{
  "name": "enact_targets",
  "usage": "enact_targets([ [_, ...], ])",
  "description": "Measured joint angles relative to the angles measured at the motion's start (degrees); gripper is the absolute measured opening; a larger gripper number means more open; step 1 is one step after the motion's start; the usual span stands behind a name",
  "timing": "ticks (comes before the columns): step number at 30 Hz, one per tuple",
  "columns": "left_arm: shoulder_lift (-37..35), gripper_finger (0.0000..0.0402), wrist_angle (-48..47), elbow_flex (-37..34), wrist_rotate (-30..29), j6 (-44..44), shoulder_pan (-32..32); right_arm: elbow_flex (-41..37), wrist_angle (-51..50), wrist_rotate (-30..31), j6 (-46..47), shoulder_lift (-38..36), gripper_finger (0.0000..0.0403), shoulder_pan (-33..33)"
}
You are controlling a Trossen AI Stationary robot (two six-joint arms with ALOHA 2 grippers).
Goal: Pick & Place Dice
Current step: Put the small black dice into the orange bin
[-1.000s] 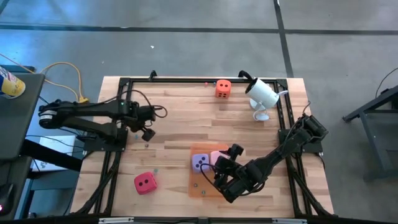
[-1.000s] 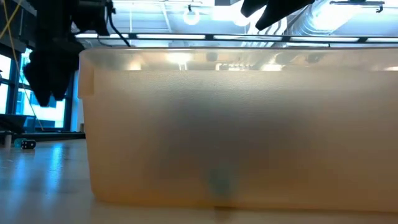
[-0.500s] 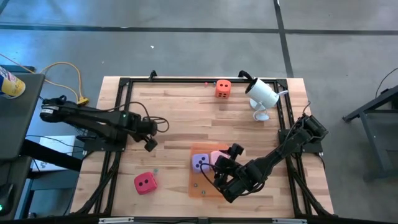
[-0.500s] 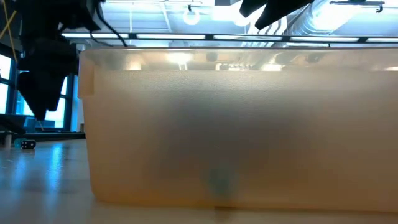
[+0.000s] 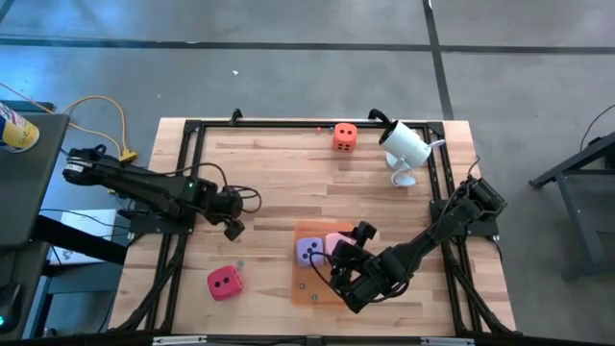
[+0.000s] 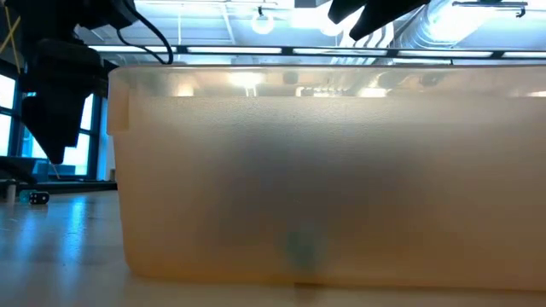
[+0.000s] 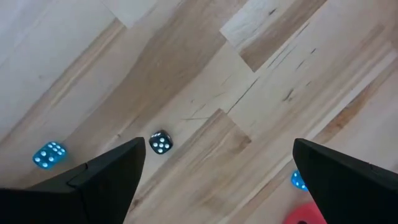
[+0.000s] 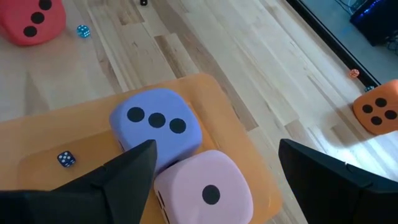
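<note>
The purple die [image 5: 308,251] and the pink die [image 5: 336,242] sit side by side on the orange mat [image 5: 317,286]. The red die [image 5: 224,283] rests on the table near the near-left, the orange die [image 5: 345,136] near the far edge. My left gripper [image 5: 233,229] is open above bare wood, far-right of the red die; its wrist view shows the red die's corner [image 7: 305,215]. My right gripper [image 8: 216,149] is open and hangs over the pink die [image 8: 205,186] and purple die [image 8: 158,124]; I see no contact.
A white mug [image 5: 404,146] stands at the far right. Tiny dice lie about: a black one [image 7: 161,142] and blue ones [image 7: 49,154] below my left gripper, another blue one [image 8: 66,158] on the mat. A translucent orange wall [image 6: 324,179] fills the low view.
My left gripper has moved toward the table's near edge and slightly right, closer to the red die, staying open-looking. The right arm and all four dice have kept still.
</note>
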Motion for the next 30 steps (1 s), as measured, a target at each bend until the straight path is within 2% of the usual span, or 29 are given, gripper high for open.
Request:
enact_targets([
  [3, 0.0, 0.0396, 0.0, 0.0, 1.0, -1.4, 0.0, 0.0, 0.0, 0.0, 0.0, 0.0, 0.0327, 0.0],
  [9, 0.0, 0.0396, 0.0, 0.0, 3.3, 1.2, -0.8, 0.0, 0.0, -0.1, 0.0, 0.0, 0.0327, 0.0],
  [17, 0.0, 0.0396, -1.6, 0.0, -4.1, 1.0, -2.8, 0.0, 0.0, -0.1, 0.0, 0.0, 0.0327, 0.0],
  [30, 0.0, 0.0396, -1.2, -3.7, -7.6, -7.3, -5.1, 0.0, 0.0, 0.0, 0.0, 0.0, 0.0327, 0.0],
])
